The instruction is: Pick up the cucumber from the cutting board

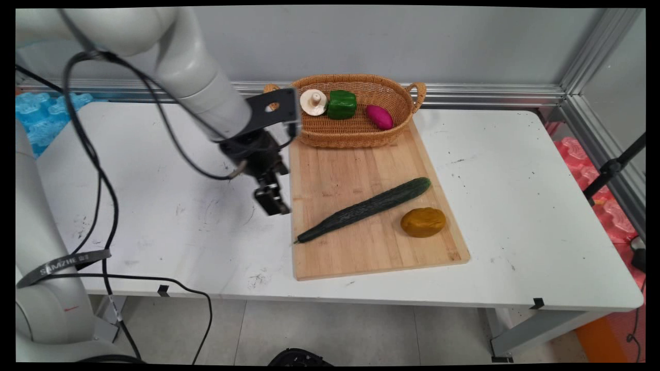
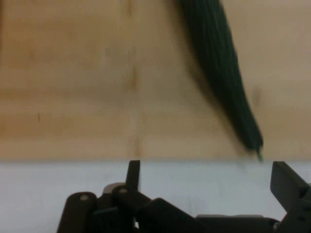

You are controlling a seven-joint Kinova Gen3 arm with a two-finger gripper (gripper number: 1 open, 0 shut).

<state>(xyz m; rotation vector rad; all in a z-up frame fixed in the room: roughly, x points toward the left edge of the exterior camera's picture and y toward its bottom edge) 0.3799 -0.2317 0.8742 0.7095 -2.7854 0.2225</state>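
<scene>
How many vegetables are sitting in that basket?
3: a mushroom at the left of the basket, a green pepper in the middle, a purple one at the right. Smaller ones could be hidden.

One readable bit of lettering here: white capitals on the black strap (image 1: 64, 265) wrapped round the white robot arm's base at lower left, reading roughly "SAMZHE", with two small marks after it too small to make out; nothing else carries legible text.
</scene>
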